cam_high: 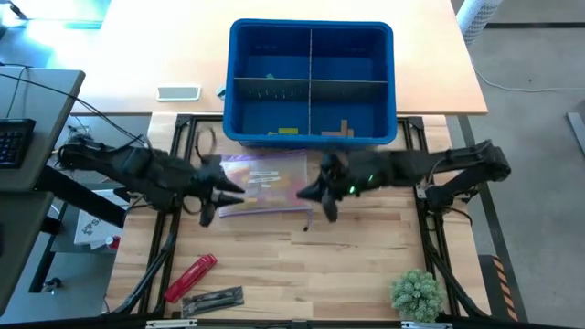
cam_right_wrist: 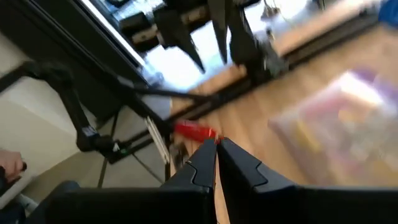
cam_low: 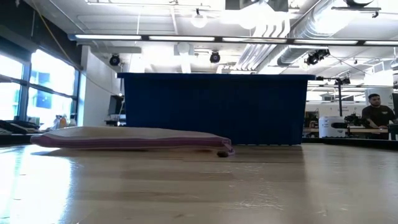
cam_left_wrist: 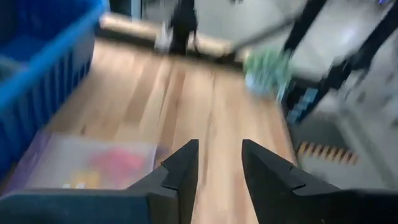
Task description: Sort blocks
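High view: blocks (cam_high: 345,127) lie in the blue bin's (cam_high: 311,32) near compartments; more sit bagged (cam_high: 265,183) on the bench (cam_high: 274,265) between the spread left tool (cam_high: 236,193) and pressed-together right tool (cam_high: 303,194).

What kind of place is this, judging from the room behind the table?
Probably a robotics lab or workshop. The low view shows an open ceiling with bare ducts and a person at a workbench; the high view shows a blue divided bin on the wooden table.
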